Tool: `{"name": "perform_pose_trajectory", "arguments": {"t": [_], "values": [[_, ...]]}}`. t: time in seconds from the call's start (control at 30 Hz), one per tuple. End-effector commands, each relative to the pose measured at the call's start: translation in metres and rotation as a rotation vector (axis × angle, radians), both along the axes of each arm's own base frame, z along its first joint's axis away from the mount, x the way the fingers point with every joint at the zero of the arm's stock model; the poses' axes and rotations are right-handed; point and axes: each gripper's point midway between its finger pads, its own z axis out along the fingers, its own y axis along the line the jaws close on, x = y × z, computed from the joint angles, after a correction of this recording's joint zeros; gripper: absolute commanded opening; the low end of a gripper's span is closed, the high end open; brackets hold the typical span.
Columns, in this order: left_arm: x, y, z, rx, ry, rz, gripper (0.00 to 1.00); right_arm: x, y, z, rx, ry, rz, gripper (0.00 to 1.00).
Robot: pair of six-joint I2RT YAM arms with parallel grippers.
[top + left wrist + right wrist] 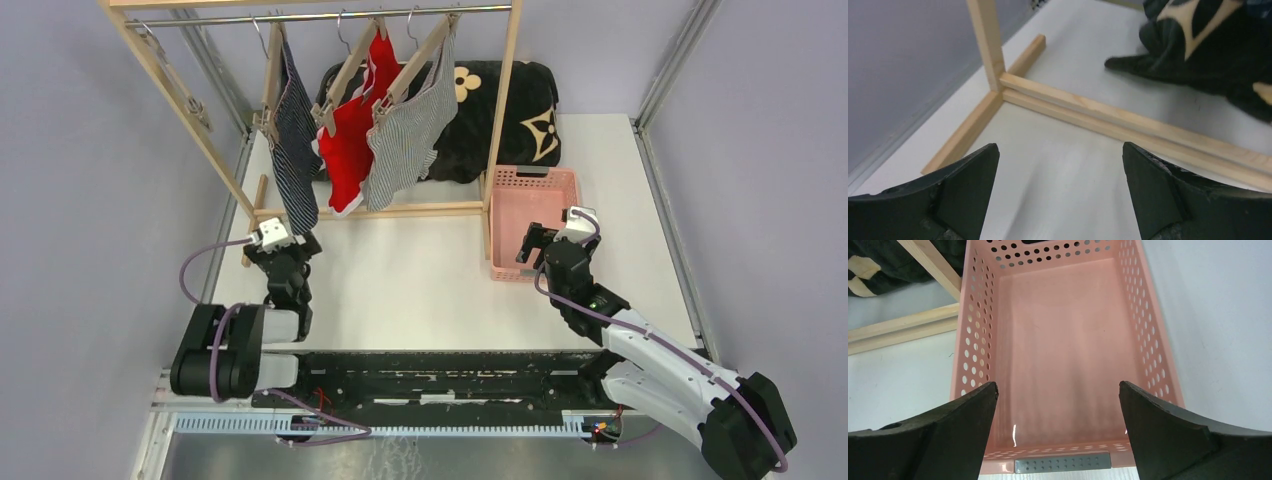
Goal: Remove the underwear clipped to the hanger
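Three pairs of underwear hang clipped to wooden hangers on a wooden rack [505, 120]: a dark navy striped pair [293, 150] at the left, a red pair [352, 140] in the middle, a grey-and-white pinstriped pair [412, 125] at the right. My left gripper [300, 245] is open and empty, low over the table just in front of the navy pair; its view shows the rack's base rails [1088, 107], an upright post and part of the black cushion. My right gripper [535, 243] is open and empty at the near end of the pink basket [500, 235], whose inside is bare [1068, 335].
A black floral cushion [510, 110] lies behind the rack and shows in the left wrist view [1208, 45]. The rack's foot [968, 130] runs toward my left gripper. Metal frame rails [665, 190] edge the white table on both sides.
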Motion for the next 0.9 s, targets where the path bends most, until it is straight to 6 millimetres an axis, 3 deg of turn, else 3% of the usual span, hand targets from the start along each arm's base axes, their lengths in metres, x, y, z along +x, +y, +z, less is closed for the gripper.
{"name": "perform_pose_trajectory", "arguments": {"t": [0.0, 0.17, 0.4, 0.7, 0.87], "values": [[-0.018, 0.014, 0.021, -0.041, -0.091, 0.098, 0.99, 0.007, 0.005, 0.02, 0.038, -0.056, -0.002, 1.0], [-0.036, 0.036, 0.027, -0.043, -0.072, 0.243, 0.99, 0.008, 0.01, 0.018, 0.042, -0.059, 0.025, 1.0], [-0.086, 0.063, 0.037, -0.064, -0.059, 0.442, 0.99, 0.008, 0.017, 0.014, 0.037, -0.045, 0.068, 1.0], [-0.109, 0.053, 0.106, -0.124, -0.28, 0.343, 0.99, 0.012, 0.028, 0.009, 0.032, -0.019, 0.115, 1.0], [-0.088, 0.018, 0.141, -0.143, -0.344, 0.108, 0.99, 0.013, 0.036, 0.009, 0.027, -0.012, 0.155, 1.0]]}}
